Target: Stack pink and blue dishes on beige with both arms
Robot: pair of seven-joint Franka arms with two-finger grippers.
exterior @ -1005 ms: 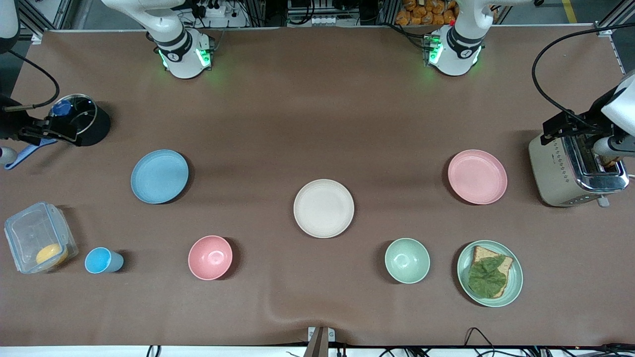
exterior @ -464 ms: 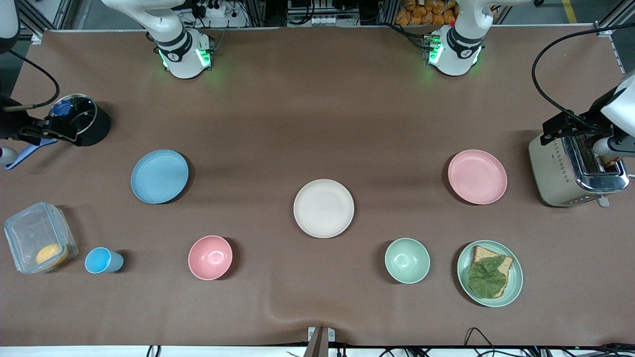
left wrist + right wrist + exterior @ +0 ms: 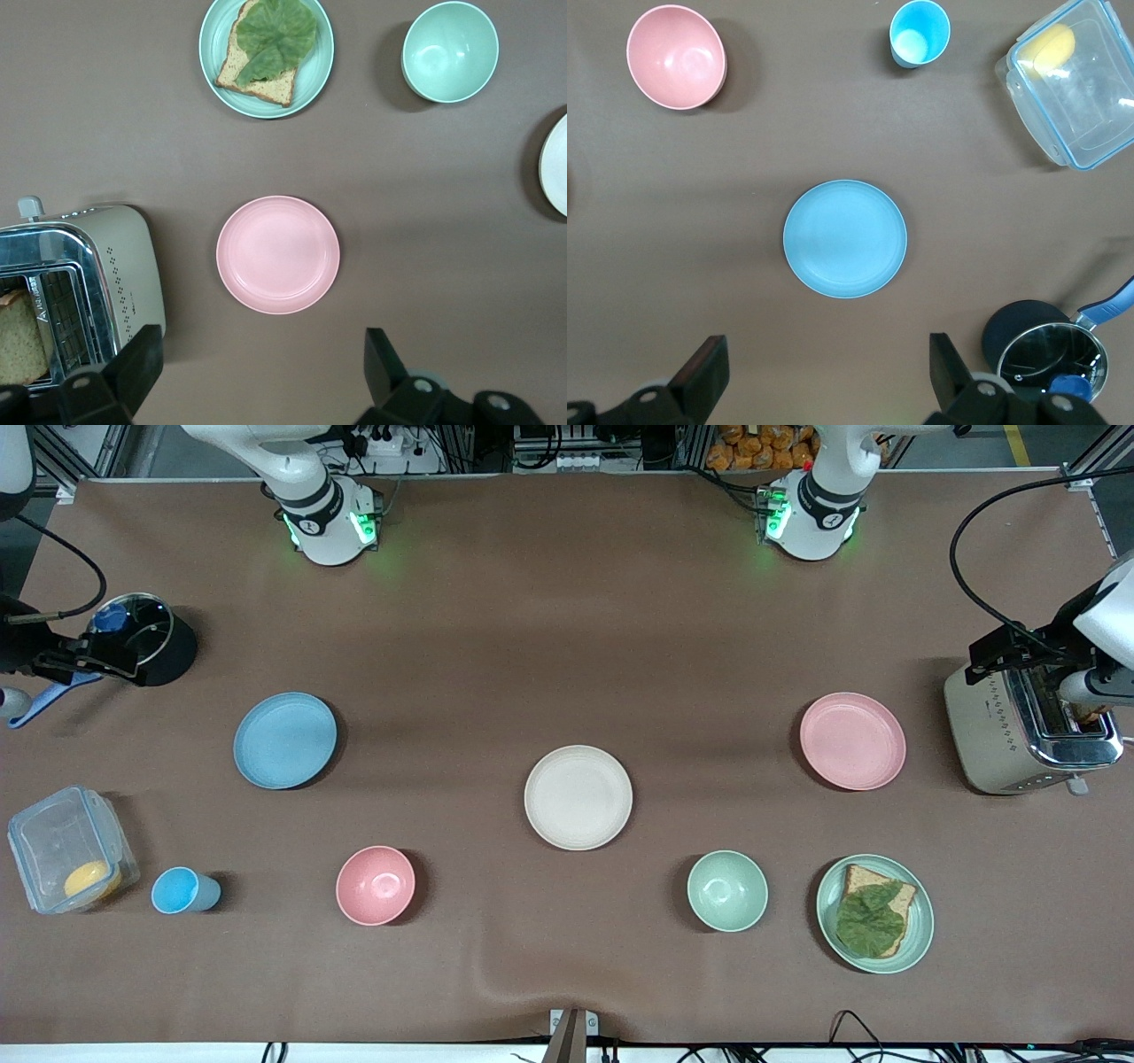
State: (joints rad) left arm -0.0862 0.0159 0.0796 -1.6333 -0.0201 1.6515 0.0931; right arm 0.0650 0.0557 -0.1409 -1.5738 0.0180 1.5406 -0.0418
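Nearest of the three, beige plate [image 3: 578,797] at mid-table [image 3: 567,646], bare. Slightly farther, blue plate [image 3: 284,740] toward the right arm's end, pink plate [image 3: 852,740] toward the left arm's. Likely light, stiff, smooth; best pinched at the shallow rim. Left pincer [image 3: 257,376] spread wide over pink; right pincer [image 3: 824,376] spread wide over blue.

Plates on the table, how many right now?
4: blue plate toward the right arm's end, beige plate mid-table, pink plate beside the toaster, green plate holding bread.
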